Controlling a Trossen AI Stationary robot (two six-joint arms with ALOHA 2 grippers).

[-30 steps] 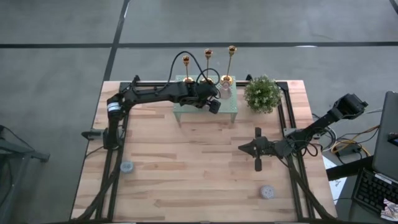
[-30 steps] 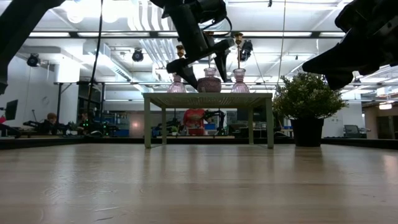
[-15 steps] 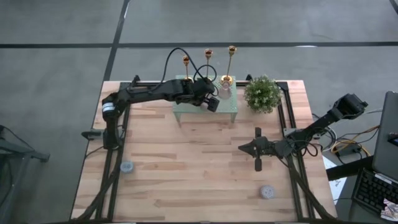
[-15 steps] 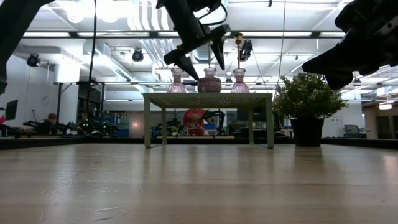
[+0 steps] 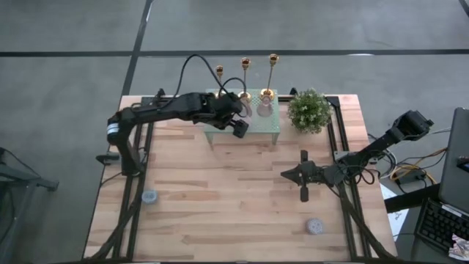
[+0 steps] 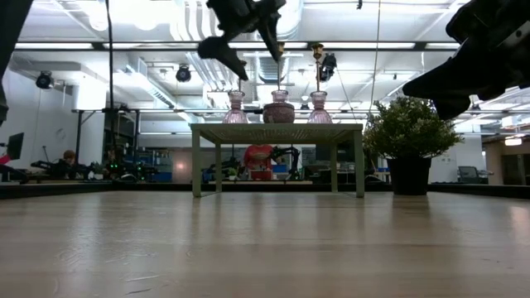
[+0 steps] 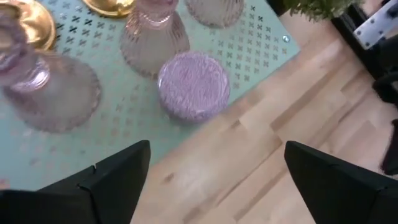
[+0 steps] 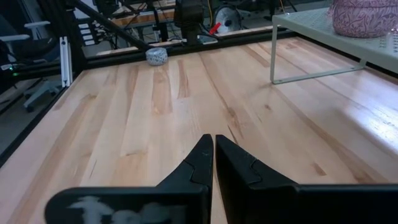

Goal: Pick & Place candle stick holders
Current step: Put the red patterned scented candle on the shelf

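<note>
Above shelf front edge, left claw apart; right claw together mid-table.

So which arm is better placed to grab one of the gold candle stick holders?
The left. Its gripper hovers with open jaws over the small green stand, right by the candle stick holders. The right gripper sits shut at mid-table, well short of the stand.

Premises: a robotics lab in an open industrial hall. Evidence: exposed ceiling ducts and strip lights, a bare concrete floor, a wooden worktable on a black frame, and a seated person at distant benches.
</note>
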